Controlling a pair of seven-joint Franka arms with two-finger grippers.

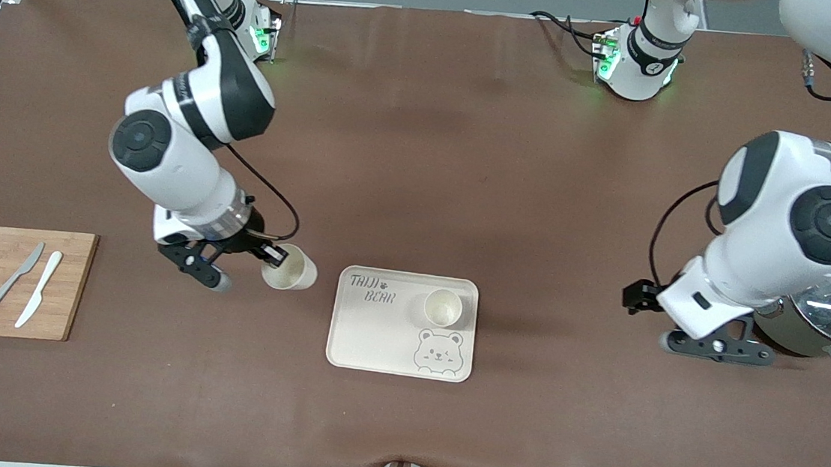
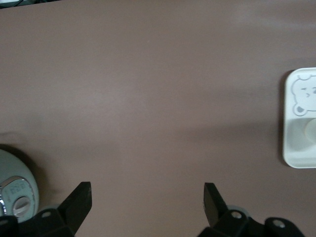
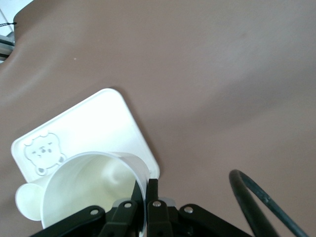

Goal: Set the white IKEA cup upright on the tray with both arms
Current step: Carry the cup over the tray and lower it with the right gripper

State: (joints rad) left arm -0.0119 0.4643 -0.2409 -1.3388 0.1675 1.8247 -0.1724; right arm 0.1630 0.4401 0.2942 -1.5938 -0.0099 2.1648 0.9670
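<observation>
carrying is the step judged to be in hand: a white cup (image 1: 290, 268) is held up over bare brown table (image 1: 423, 151) between the cutting board (image 1: 5, 280) and the tray (image 1: 403, 323), toward the right arm's end. it is pinched by the right gripper (image 1: 274, 255), whose jaws are closed flat on the cup's rim wall, one finger inside and one outside, as the right wrist view shows (image 3: 143, 197). the cup is tilted, its mouth partly turned toward the front camera.

a second white cup (image 1: 443, 307) is already set upright on the tray, just above the bear-face drawing (image 1: 438, 352).

the left gripper (image 1: 714, 348) is seen high over the table near a pot (image 1: 829, 315) at the left arm's end, jaws spread wide with nothing between them; that arm waits.

the next move is judged to call for the held cup to be brought over the tray's rim, levelled upright and lowered. free room is offered by the tray's part under the lettering, nearest the held cup; the standing cup must be cleared. between tray and left gripper the table is unobstructed.
</observation>
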